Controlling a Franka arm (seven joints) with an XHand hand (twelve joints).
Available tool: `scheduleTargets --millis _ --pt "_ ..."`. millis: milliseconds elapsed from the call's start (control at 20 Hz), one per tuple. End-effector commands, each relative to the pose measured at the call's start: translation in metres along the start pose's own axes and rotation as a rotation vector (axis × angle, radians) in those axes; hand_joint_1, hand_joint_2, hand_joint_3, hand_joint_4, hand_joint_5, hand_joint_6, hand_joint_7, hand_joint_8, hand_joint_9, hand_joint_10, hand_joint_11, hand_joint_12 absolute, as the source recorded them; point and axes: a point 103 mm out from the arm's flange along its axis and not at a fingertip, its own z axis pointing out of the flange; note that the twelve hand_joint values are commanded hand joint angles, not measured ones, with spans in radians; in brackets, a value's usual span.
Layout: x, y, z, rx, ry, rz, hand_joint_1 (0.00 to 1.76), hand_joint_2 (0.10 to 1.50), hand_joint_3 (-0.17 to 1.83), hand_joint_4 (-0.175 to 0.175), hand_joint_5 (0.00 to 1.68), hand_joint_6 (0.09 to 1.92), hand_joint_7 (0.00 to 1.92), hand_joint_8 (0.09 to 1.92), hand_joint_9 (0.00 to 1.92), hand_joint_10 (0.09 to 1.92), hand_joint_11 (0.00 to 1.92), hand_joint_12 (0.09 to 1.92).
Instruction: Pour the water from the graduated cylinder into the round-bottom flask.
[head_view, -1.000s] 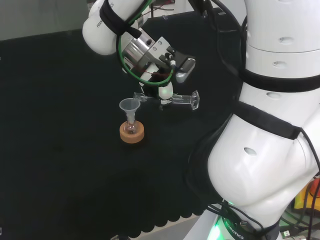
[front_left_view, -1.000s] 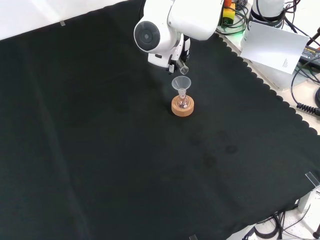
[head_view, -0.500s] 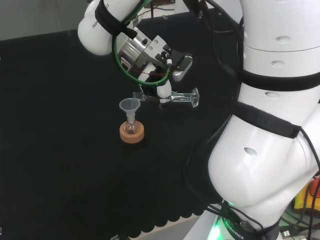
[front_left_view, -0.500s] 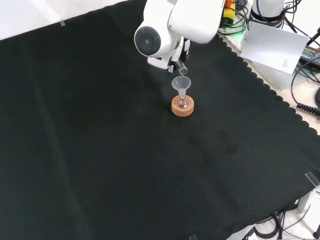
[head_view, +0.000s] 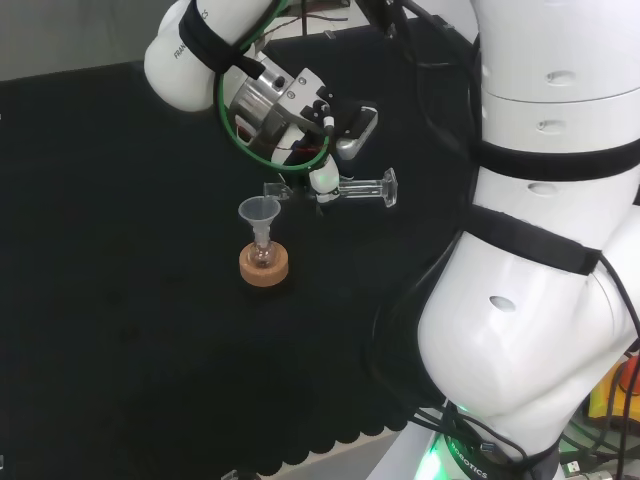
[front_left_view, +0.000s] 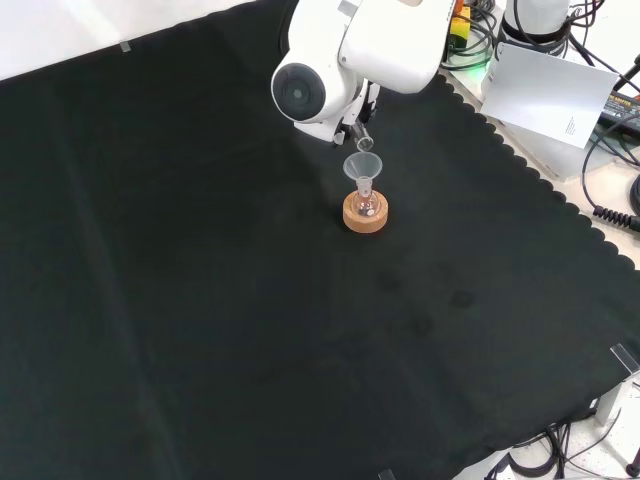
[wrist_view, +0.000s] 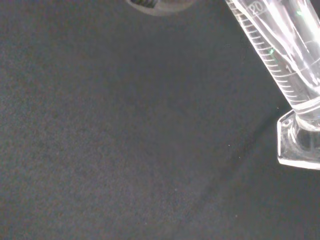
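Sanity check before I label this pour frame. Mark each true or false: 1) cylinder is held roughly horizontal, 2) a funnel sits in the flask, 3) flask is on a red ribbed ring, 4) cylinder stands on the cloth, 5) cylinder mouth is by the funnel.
1) True. In the head view the hand holds the graduated cylinder lying about level.
2) True. A funnel sits in the neck of the round-bottom flask.
3) False. The flask rests on a cork ring.
4) False. The cylinder is in the air, its foot off the black cloth.
5) True. Its mouth end is close beside the funnel's rim in the head view.
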Motion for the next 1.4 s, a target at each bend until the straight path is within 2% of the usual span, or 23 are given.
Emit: scheduleTargets --millis 50,650,1400 --pt "0.0002 -0.0005 -0.0017 0.025 -0.016 0.023 1.14 1.14 0.01 -0.175 0.93 1.09 1.25 0.40 1.47 0.09 1.30 0.71" --pt "0.0008 -0.0017 -0.0010 0.070 -0.043 0.055 1.14 1.14 0.01 -0.175 0.92 1.09 1.25 0.39 1.47 0.09 1.30 0.71" --pt "0.0024 -0.0063 -0.0052 0.081 -0.092 0.083 1.14 1.15 0.01 -0.175 0.92 1.10 1.26 0.37 1.47 0.09 1.30 0.70"
